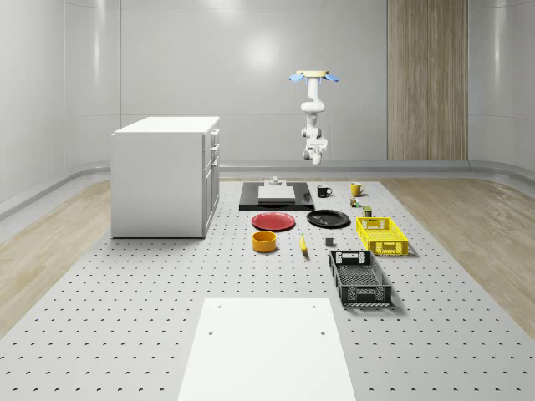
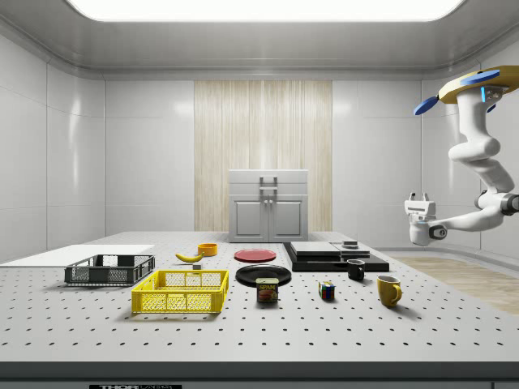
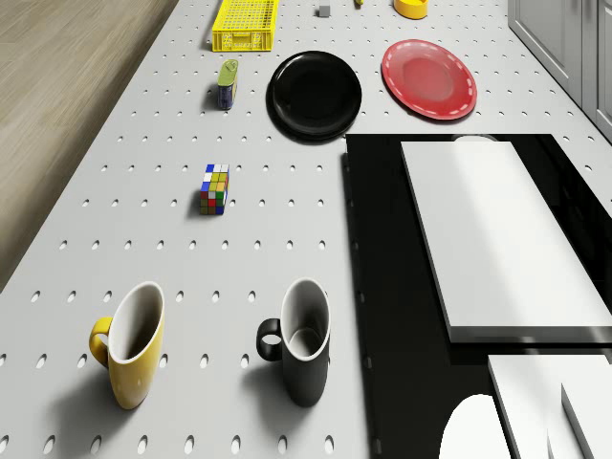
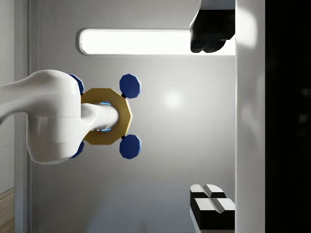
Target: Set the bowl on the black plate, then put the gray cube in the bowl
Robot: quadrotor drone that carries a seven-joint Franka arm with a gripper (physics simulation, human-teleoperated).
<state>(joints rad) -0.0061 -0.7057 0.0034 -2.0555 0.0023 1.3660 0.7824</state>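
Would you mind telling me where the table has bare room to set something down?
Bare: the stretch between the white cabinet and orange bowl, and around the white sheet. Crowded: between the black plate, yellow basket and black basket.

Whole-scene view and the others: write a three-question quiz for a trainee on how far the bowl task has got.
1. True or false: the bowl already sits on the black plate.
2. Fill in: the gray cube lies on the table between the banana and the ____ basket.
3. Pick one: the gripper, hanging from the drone that hovers over the table's far end, holds
A. the bowl
B. the gray cube
C. nothing; it is open in the air

Key
1. False: the bowl stands on the table, by the red plate.
2. yellow
3. C
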